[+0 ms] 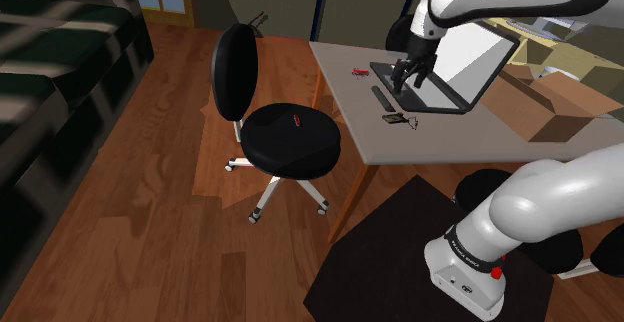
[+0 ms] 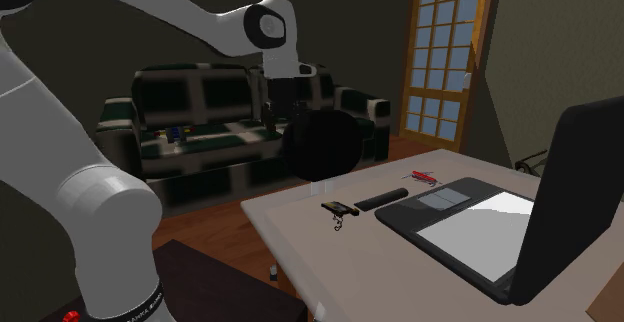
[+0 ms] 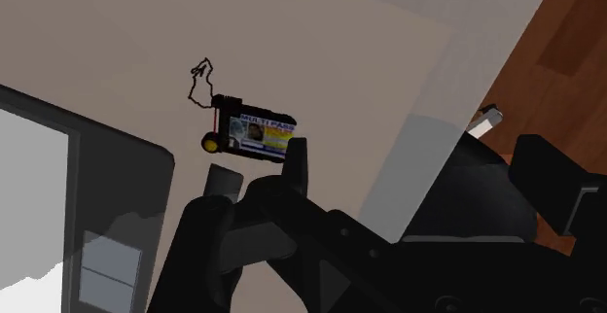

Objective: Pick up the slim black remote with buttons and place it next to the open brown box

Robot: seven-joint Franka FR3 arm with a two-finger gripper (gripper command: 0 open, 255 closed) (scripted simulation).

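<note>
White arm links (image 2: 70,200) loomed closest in the second exterior view. Beyond them the pincer (image 1: 409,78) hung well above the counter (image 1: 430,145); whether it stood apart or together I could not tell. Below it, toward the shoulder view's left, the remote (image 1: 381,97) lay flat on the counter just beside the laptop (image 1: 445,100), its long axis parallel to the laptop's front edge. It looked slim, bar-shaped and plain black; no buttons could be made out.

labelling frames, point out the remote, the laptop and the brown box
remote (image 2: 380,199), second exterior view, middle of its top
laptop (image 2: 468,226), second exterior view, its base
brown box (image 1: 557,123), shoulder view, its outer wall
</note>
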